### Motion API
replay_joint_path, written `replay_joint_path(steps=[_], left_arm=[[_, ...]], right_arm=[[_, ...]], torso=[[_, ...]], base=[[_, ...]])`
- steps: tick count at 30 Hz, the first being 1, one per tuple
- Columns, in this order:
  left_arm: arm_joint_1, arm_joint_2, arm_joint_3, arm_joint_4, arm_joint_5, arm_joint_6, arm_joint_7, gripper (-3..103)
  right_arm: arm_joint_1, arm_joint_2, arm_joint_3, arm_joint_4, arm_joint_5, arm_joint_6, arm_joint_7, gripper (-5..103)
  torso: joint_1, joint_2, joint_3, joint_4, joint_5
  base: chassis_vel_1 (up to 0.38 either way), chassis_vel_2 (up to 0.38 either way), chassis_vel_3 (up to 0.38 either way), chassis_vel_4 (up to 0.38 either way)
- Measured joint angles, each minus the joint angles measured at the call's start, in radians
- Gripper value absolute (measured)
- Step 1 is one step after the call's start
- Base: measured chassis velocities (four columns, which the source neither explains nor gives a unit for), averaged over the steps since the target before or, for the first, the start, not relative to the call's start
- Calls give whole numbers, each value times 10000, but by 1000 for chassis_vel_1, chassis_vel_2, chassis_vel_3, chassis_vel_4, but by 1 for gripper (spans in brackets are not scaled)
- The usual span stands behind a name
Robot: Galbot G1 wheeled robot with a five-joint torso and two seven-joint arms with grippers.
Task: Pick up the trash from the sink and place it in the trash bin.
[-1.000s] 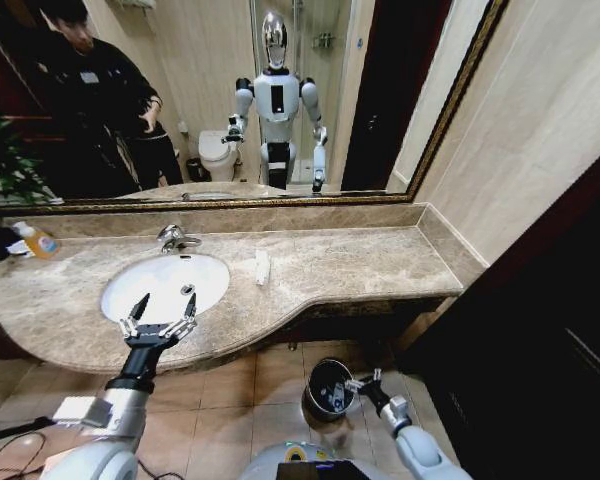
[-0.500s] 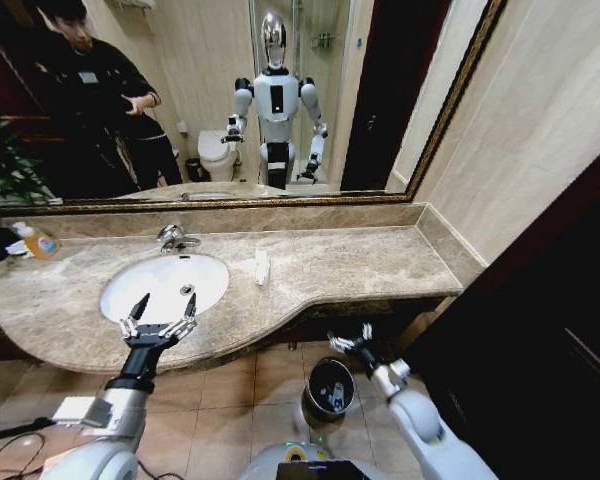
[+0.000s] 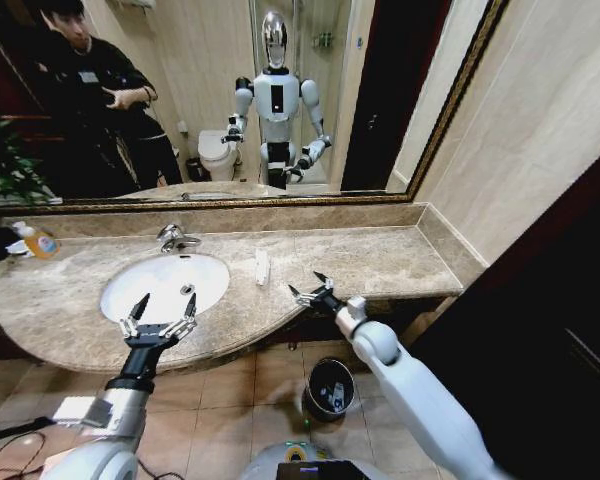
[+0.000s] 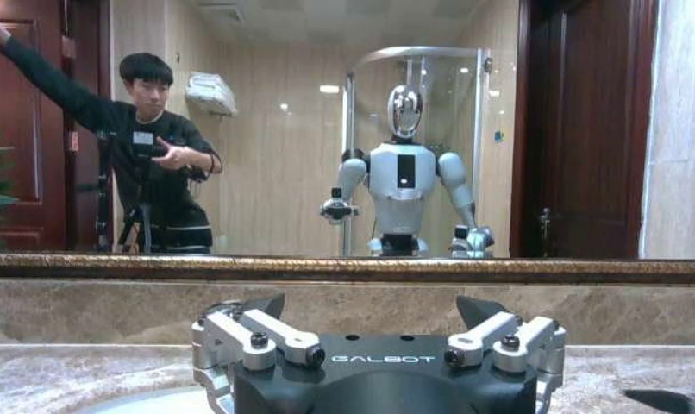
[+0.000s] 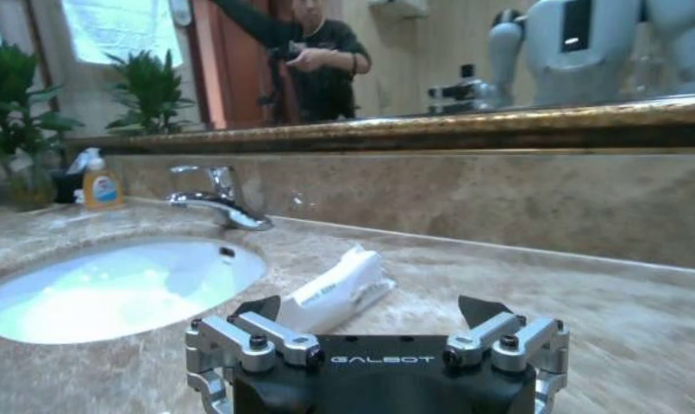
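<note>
The left gripper (image 3: 161, 312) hovered with its fingers spread and nothing between them over the near rim of the sink (image 3: 130, 297), a white oval basin set in the marble counter (image 3: 380, 260), with a chrome faucet (image 3: 174, 238) behind it. In the head view the bowl looked bare apart from its drain. The right gripper (image 3: 311, 290) was raised above the front edge of the counter, to the right of the basin, its fingers likewise parted and carrying nothing. A piece of trash (image 3: 262, 266), a small white sachet or tube with faint print, lay flat on the counter just beside the basin's right rim, between the basin and the right gripper; the right wrist view showed it (image 5: 338, 289) just ahead of the open jaws. On the tiled floor below the counter stood the trash bin (image 3: 329, 389), round and black, with a few small pale items visible inside. A clear bottle of orange liquid with a blue-and-white label (image 3: 38, 241) stood at the far left of the counter.
</note>
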Motion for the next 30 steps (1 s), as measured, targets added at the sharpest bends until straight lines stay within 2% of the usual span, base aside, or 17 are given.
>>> replay_joint_path(steps=[2, 6, 10, 11, 13, 14, 18, 19, 23, 30], left_arm=[[0, 0, 0, 0, 0, 0, 1, 100], [0, 1, 0, 0, 0, 0, 1, 100], [0, 0, 0, 0, 0, 0, 1, 100], [0, 0, 0, 0, 0, 0, 1, 100], [0, 1, 0, -1, 0, 0, 1, 100], [0, 1, 0, -1, 0, 0, 1, 100], [0, 1, 0, 0, 0, 0, 1, 100], [0, 1, 0, 0, 0, 0, 1, 100], [0, 1, 0, -1, 0, 0, 1, 100], [0, 0, 0, 0, 0, 0, 1, 100]], right_arm=[[868, 136, -603, -529, 223, -100, 59, 100], [1664, 334, -1195, -850, 618, -327, 309, 100], [2505, 729, -1900, -1213, 1221, -739, 1103, 100], [2505, 729, -1900, -1213, 1221, -739, 1103, 100], [2849, 1023, -2232, -1401, 1659, -1220, 1852, 100], [2849, 1023, -2232, -1401, 1659, -1220, 1852, 100], [3201, 1590, -2693, -1521, 2474, -2183, 3840, 100], [3201, 1590, -2693, -1521, 2474, -2183, 3840, 100], [3281, 2005, -2967, -1784, 2596, -2384, 5172, 100], [3247, 2196, -3099, -2021, 2438, -2188, 5324, 100]], torso=[[0, 0, 0, 1, 0], [0, 0, 0, 1, 0], [0, 0, 0, 1, -1], [0, 0, 0, 1, -1], [0, 0, -1, 1, 0], [0, 0, -1, 1, 0], [0, 0, -1, 1, -2], [0, 0, -1, 1, -2], [-1, 0, -1, 1, -3], [-1, 0, -1, 1, 0]], base=[[0, 0, 0, 0], [0, 0, 0, 0], [0, 0, 0, 0], [0, 0, 0, 0], [0, 0, 0, 0], [0, 0, 0, 0], [0, 0, 0, 0], [0, 0, 0, 0], [0, 0, 0, 0], [0, 0, 0, 0]])
